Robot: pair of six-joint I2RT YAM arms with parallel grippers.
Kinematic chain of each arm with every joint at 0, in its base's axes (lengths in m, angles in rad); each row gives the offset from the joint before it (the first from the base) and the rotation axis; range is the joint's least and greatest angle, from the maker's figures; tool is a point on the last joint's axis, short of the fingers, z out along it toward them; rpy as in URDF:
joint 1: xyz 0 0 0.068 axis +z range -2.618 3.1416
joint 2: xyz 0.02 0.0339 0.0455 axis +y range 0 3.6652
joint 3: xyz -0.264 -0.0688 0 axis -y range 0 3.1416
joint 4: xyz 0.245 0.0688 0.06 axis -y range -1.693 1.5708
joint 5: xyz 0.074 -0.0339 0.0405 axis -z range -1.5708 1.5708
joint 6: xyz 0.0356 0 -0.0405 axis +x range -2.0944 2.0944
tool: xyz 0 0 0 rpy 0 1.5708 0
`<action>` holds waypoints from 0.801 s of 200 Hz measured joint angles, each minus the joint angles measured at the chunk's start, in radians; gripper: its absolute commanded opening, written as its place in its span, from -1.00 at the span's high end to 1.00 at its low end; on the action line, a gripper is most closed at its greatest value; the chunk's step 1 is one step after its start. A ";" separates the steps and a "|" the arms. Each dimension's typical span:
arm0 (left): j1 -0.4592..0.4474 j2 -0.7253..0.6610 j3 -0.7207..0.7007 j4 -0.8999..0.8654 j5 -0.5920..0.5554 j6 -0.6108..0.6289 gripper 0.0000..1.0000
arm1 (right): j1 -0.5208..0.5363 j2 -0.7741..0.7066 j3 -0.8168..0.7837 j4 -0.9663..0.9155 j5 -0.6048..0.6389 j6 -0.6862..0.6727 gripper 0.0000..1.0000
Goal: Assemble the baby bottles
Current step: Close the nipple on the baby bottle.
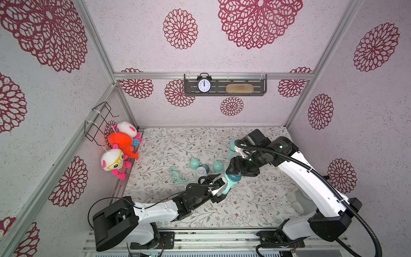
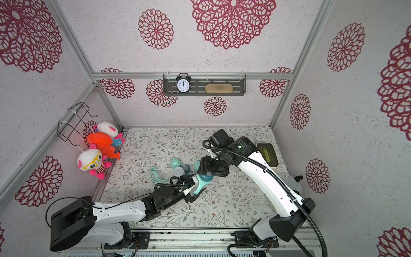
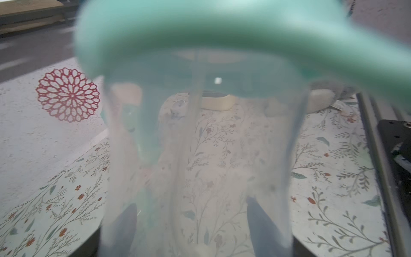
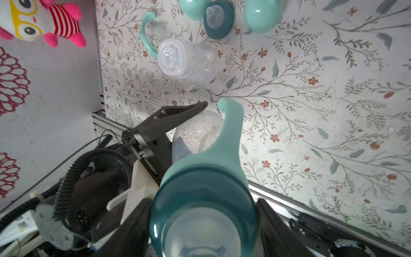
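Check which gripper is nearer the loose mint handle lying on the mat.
Left. The left gripper, shut on the held bottle, is closer to the loose mint handle; the right gripper, around that bottle's teal collar, lies beyond it.

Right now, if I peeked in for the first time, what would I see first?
Probably the left arm and right arm meeting in the middle, both sets of jaws closed on one baby bottle with a teal collar. Next come the bright orange and pink plush toys hanging up on the left arm's side. Then there is the alarm clock standing on the shelf at the back.
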 measured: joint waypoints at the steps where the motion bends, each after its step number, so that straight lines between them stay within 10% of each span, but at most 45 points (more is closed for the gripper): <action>1: 0.002 -0.003 0.001 -0.006 0.005 -0.003 1.00 | 0.001 0.000 0.000 0.000 0.000 -0.003 0.14; 160: 0.112 -0.085 0.002 -0.089 0.309 -0.190 1.00 | 0.018 -0.198 -0.248 0.305 -0.016 -0.234 0.14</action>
